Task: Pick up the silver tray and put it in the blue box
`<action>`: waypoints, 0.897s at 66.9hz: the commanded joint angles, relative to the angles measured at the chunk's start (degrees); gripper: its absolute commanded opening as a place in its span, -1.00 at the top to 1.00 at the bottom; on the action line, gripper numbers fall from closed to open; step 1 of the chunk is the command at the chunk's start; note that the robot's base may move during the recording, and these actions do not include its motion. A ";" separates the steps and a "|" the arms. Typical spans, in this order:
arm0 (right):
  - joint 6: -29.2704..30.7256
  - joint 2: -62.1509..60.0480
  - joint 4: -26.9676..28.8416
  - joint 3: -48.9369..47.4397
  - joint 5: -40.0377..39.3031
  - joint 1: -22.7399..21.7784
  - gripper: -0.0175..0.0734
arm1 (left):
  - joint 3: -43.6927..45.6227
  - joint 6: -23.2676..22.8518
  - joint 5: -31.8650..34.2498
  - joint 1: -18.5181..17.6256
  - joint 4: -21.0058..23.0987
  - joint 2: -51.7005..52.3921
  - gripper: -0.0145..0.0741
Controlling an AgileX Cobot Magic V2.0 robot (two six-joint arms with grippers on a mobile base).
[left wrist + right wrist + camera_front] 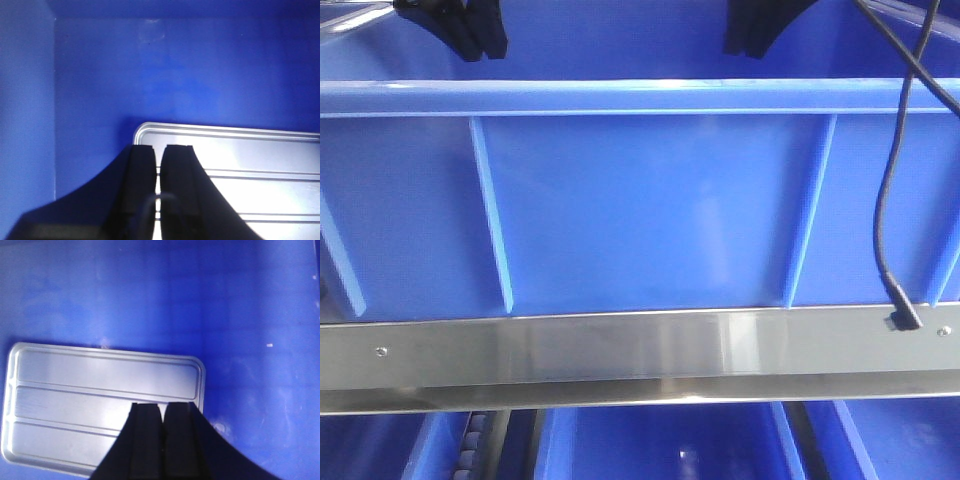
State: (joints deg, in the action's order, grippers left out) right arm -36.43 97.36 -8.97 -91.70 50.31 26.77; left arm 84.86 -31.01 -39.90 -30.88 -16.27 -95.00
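A: Where is the silver tray point(100, 405) found?

B: It is seen lying flat on the floor of the blue box point(650, 210), ribs up, in both wrist views. The placing is judged done, or nearly so, since the tray rests inside the crate with no tilt.

A: How are the jaws held?

B: On the left gripper point(159, 180) the jaws are drawn nearly together, with only a thin slit between them, and nothing is seen pinched there. The right gripper point(161, 435) is the same: jaws close, a narrow gap, no tray edge between them. Both are taken as let go of the tray and hanging above it.

A: Why would the arms be placed that way?

B: One is set over each short end of the tray, which suits a wide, shallow sheet that would tip if carried by one end.

A: What is hidden?

B: From the front view the tray cannot be seen at all; it is masked by the ribbed wall of the crate. Only the dark arm parts above the rim are shown, cut off by the top edge. A black cable point(892, 200) is hung down to the steel frame rail point(620, 350). More blue crates below are cut off.
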 commanded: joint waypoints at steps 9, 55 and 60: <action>8.68 -4.61 -1.31 -2.06 -11.77 -0.42 0.50 | 0.72 -0.22 8.37 2.93 1.98 6.37 0.64; 24.92 -30.87 3.50 33.09 -53.58 -0.42 0.50 | -37.52 2.66 48.85 5.21 3.33 33.34 0.64; 24.92 -34.92 3.41 40.60 -60.58 -0.42 0.50 | -41.70 2.66 55.38 5.21 1.65 35.82 0.64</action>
State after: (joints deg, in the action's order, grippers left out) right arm -12.24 67.49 -5.18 -55.90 2.46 26.63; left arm 44.71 -28.50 4.18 -25.66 -13.02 -62.58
